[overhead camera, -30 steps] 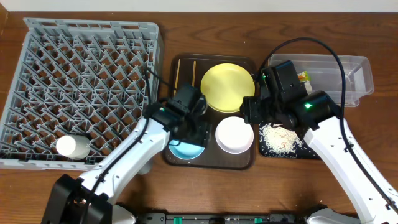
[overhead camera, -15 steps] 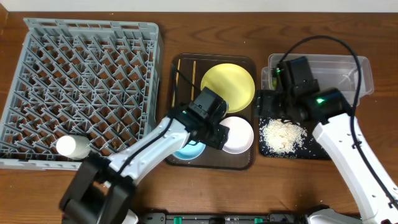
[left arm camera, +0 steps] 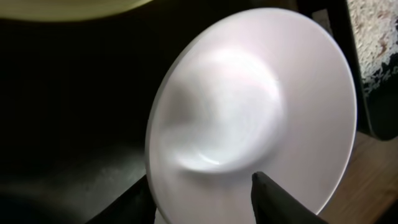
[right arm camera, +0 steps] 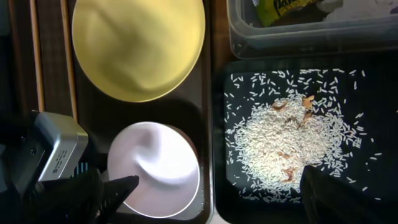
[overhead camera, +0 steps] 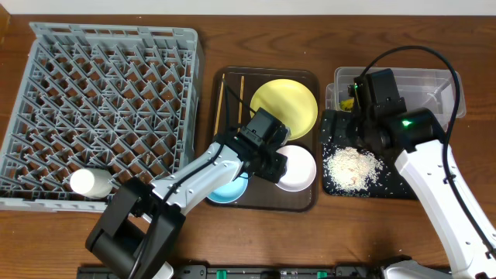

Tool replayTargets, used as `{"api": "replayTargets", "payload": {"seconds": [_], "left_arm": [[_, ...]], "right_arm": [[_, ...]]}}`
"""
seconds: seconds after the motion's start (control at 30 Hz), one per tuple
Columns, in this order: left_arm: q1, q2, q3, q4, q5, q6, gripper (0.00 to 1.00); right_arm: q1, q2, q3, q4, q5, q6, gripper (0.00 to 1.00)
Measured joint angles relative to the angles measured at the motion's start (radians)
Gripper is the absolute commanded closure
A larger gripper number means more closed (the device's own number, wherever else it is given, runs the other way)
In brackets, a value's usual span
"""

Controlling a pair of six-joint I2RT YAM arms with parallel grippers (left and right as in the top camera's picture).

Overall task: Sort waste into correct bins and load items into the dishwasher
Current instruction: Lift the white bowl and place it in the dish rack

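My left gripper (overhead camera: 273,161) is open, with one finger outside and one inside the left rim of the white bowl (overhead camera: 298,169) on the brown serving tray; in the left wrist view (left arm camera: 205,199) the bowl (left arm camera: 261,99) fills the frame. The yellow plate (overhead camera: 284,107), light blue bowl (overhead camera: 226,190) and two chopsticks (overhead camera: 221,97) lie on the same tray. My right gripper (overhead camera: 335,132) is open and empty above the black tray (overhead camera: 387,190) holding rice (overhead camera: 353,167). In the right wrist view (right arm camera: 217,199) I see the rice (right arm camera: 292,140) and the green-and-yellow wrapper (right arm camera: 283,9) in the clear tub (overhead camera: 411,85).
The grey dish rack (overhead camera: 101,108) fills the left side with a white cup (overhead camera: 91,182) lying at its front left. The brown serving tray (overhead camera: 232,77) sits between the rack and the bins. Bare wood table runs along the front edge.
My left gripper has moved right from the blue bowl to the white bowl's rim. My right arm has drawn back to the right, off the white bowl and over the black tray.
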Motion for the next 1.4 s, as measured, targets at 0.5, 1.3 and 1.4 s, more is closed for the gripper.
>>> {"api": "replayTargets", "payload": {"seconds": [0.5,1.3,1.4], "left_arm": [[-0.004,0.075,0.016,-0.048,0.008,-0.038,0.92],[0.327,-0.359,0.225,-0.437,-1.312,-0.027,0.92],[0.335,-0.291,0.225,-0.408,-1.453,-0.023,0.92]], "right_arm": [[0.0,0.0,0.0,0.0,0.0,0.0,0.01],[0.0,0.0,0.0,0.0,0.0,0.0,0.01],[0.0,0.0,0.0,0.0,0.0,0.0,0.01]]}}
